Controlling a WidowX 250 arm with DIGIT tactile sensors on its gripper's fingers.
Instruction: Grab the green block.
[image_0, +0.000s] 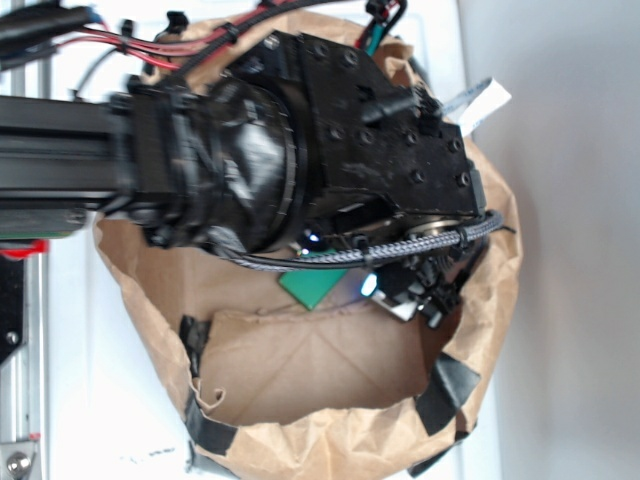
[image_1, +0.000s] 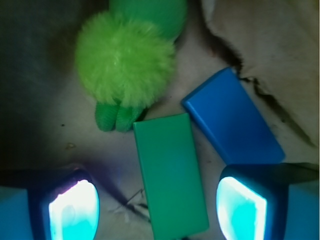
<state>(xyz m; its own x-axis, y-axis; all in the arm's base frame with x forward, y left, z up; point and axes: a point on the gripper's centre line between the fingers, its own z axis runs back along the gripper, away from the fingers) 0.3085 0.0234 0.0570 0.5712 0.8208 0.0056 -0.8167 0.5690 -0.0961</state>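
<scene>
Lengthwise, green block (image_1: 170, 175) between open end effector (image_1: 157, 207) fingers.

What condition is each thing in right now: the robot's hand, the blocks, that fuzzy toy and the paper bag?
Robot's hand: open, fingers either side of the green block, not gripping.
Flat green rectangular block: lying flat, free.
Flat blue rectangular block: lying flat, untouched.
Fuzzy yellow-green plush toy: resting beside the blocks.
Brown paper bag: open, rim torn and taped.
</scene>
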